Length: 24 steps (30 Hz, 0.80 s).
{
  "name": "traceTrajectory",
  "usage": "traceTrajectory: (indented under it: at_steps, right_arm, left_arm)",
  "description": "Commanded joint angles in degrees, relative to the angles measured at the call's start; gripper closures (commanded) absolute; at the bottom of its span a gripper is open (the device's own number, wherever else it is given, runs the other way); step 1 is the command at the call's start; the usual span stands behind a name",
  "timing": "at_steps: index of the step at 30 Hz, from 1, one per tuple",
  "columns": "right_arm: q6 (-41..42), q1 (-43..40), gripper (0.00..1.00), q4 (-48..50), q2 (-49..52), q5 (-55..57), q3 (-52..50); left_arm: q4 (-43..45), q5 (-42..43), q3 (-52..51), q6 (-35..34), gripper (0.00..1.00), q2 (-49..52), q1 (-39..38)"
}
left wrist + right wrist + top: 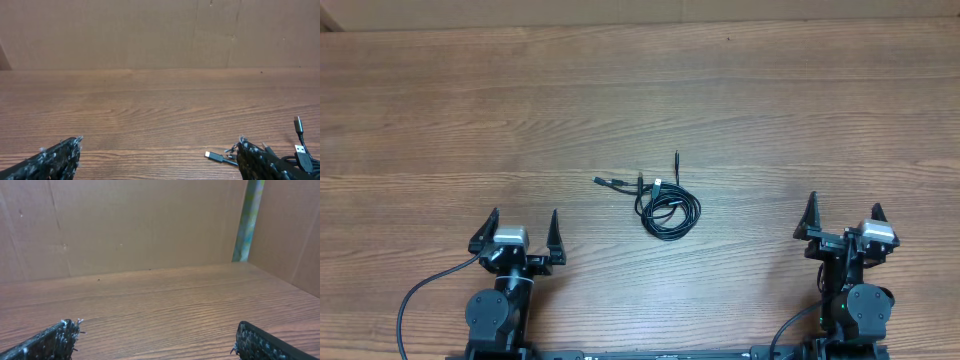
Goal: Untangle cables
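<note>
From overhead, the cables lie in one small knotted bundle on the wooden table, a loose coil with several plug ends sticking out up and to the left; the bundle sits ahead of the left gripper and off to its right, and ahead of the right gripper and off to its left, well apart from both; each gripper has its fingers spread wide with nothing between them. In the left wrist view, the left gripper shows both fingertips far apart at the bottom corners, bare table between them; the cables appear at the lower right, beyond and partly behind the right-hand finger, one plug end lying just inside that finger; a cardboard wall stands beyond the table. In the right wrist view, the right gripper is likewise fully spread and holds nothing; only table, cardboard and an upright post ahead to the right are visible.
</note>
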Motion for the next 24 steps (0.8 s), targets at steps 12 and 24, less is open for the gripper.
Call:
traceTrajectory:
  at_steps: [12, 24]
  right_arm:
    - [7.96, -0.22, 0.00, 4.81, -0.26, -13.84, 4.11]
    - [10.69, -0.24, 0.00, -14.01, 24.41, -9.09, 52.57]
  left_arm:
    - [0.02, 0.63, -0.20, -0.28, 0.00, -0.33, 0.26]
    - [0.02, 0.63, -0.20, -0.28, 0.00, -0.33, 0.26]
